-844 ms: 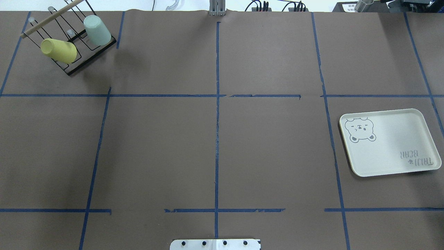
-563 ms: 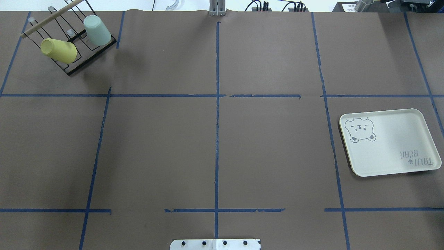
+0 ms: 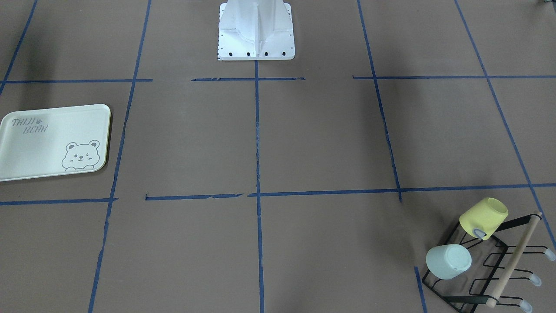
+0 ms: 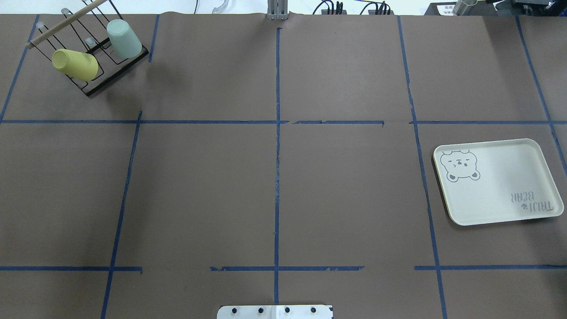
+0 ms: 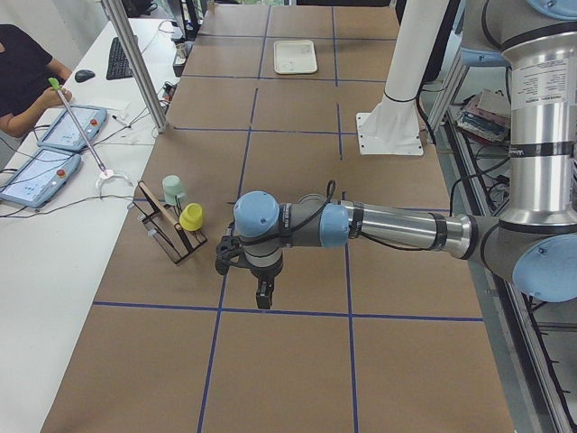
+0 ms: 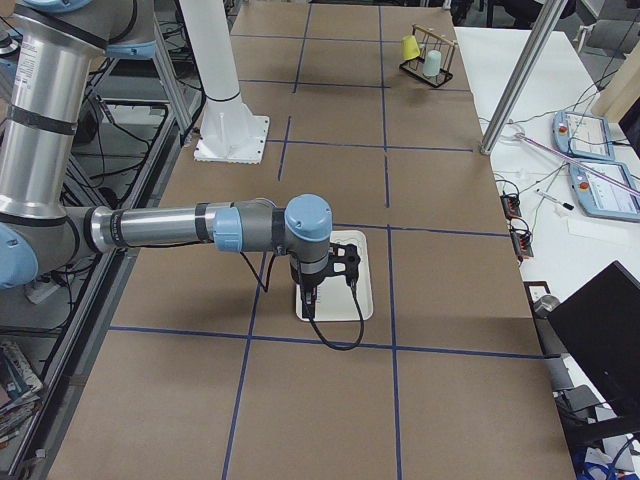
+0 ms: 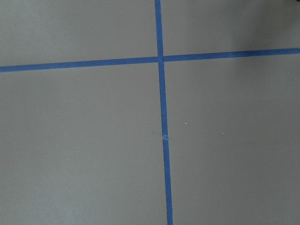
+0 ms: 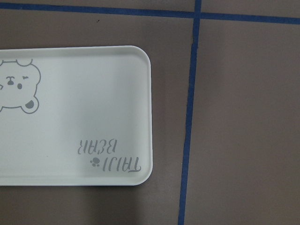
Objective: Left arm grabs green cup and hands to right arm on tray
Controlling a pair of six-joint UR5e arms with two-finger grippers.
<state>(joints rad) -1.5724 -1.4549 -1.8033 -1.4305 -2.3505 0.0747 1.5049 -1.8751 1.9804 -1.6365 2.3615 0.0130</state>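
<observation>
The pale mint-green cup (image 4: pixel 124 39) hangs mouth-down on a black wire rack (image 4: pixel 117 73) at the table's far left corner; it also shows in the front view (image 3: pixel 448 261). The left gripper (image 5: pixel 261 296) shows only in the left side view, pointing down over bare table, well short of the rack; I cannot tell if it is open. The right gripper (image 6: pixel 308 305) shows only in the right side view, hanging over the bear tray (image 4: pixel 496 181); I cannot tell its state. The tray carries nothing (image 8: pixel 70 117).
A yellow-green cup (image 4: pixel 75 64) hangs on the same rack beside the green one, under a wooden rod (image 4: pixel 66 22). Blue tape lines (image 7: pixel 161 117) cross the brown table cover. The white robot base (image 3: pixel 256 30) stands at the near edge. An operator sits at a side desk (image 5: pixel 22 81).
</observation>
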